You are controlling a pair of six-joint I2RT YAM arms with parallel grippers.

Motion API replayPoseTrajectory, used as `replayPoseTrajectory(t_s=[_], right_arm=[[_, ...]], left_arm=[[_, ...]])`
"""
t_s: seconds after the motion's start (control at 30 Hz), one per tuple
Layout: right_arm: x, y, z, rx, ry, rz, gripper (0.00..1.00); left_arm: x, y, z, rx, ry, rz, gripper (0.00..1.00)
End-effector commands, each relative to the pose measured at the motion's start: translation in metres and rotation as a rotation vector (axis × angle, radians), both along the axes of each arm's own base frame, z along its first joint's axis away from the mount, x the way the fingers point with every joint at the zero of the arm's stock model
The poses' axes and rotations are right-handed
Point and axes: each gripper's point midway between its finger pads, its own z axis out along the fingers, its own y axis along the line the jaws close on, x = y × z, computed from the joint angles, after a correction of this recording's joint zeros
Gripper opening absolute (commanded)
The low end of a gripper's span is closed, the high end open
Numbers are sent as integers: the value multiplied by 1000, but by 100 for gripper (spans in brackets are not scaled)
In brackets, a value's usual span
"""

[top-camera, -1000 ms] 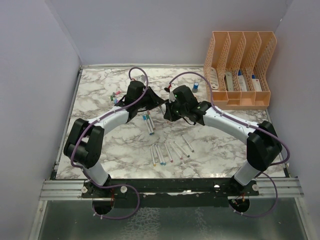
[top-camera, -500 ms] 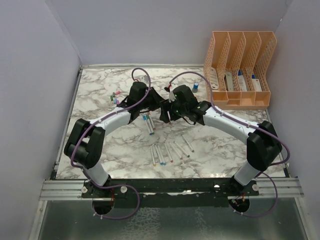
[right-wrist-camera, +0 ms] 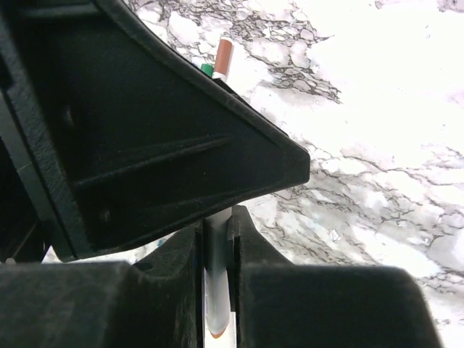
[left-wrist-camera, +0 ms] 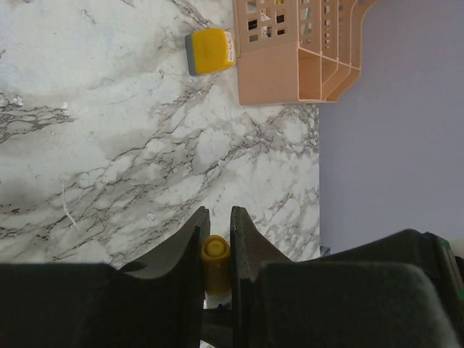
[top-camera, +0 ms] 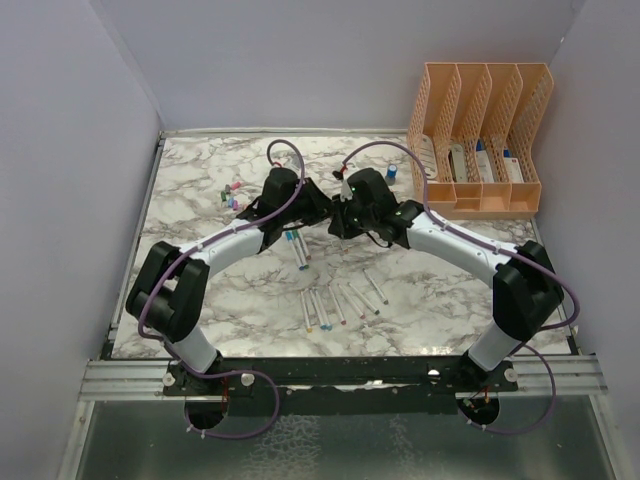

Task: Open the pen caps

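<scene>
The peach slotted plastic file rack (top-camera: 482,95) at the far right corner holds several white-and-blue items (top-camera: 481,160) in its compartments. The left gripper (left-wrist-camera: 216,221) pinches a yellow cylindrical pen cap (left-wrist-camera: 214,262), and the right gripper (right-wrist-camera: 217,221) is clamped on a slim white-barrelled pen (right-wrist-camera: 217,304). Since a second ago, the left gripper has shifted rightward and now meets the right one above the marble table (top-camera: 190,190).

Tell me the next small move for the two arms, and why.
The left pincer is shut on a yellow cap, the right pincer on the white pen barrel, and the top view shows them meeting nose to nose above the table. So the next move is probably to draw them apart along the pen's length, so the cap slides off.
</scene>
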Motion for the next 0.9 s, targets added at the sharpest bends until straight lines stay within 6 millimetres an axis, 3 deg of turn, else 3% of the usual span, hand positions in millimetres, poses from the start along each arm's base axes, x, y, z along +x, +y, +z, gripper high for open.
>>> replayPoseTrajectory(t_s=[0.0,0.1,0.2,0.3,0.4,0.5,0.57,0.63,0.83,0.87], right_arm=[[6,16,16,60,-39,9,1],[2,12,14,46,-34,11,1],[-8,7,7,27,-6,34,1],[-24,-1,-4,10,42,59,1],[-42,-11,-12,10,75,74,1],[-53,-23,-17,3,92,53,1],[-55,-33,-19,-23,84,26,1],[-54,-46,-21,-66,64,-10,1],[-42,-84,-37,-233,56,-125,1],[-40,-89,-41,-251,59,-136,1]], left_arm=[[-9,-12,31,-68,-71,-34,0],[-1,-9,27,-37,-78,-16,0],[22,4,23,1,-92,17,0],[61,31,15,39,-96,85,0],[105,71,0,126,-96,181,0],[132,95,-14,174,-76,222,0],[136,104,-35,209,-31,221,0],[140,111,-38,245,-27,225,0],[129,145,-77,400,60,263,0],[122,151,-91,429,93,266,0]])
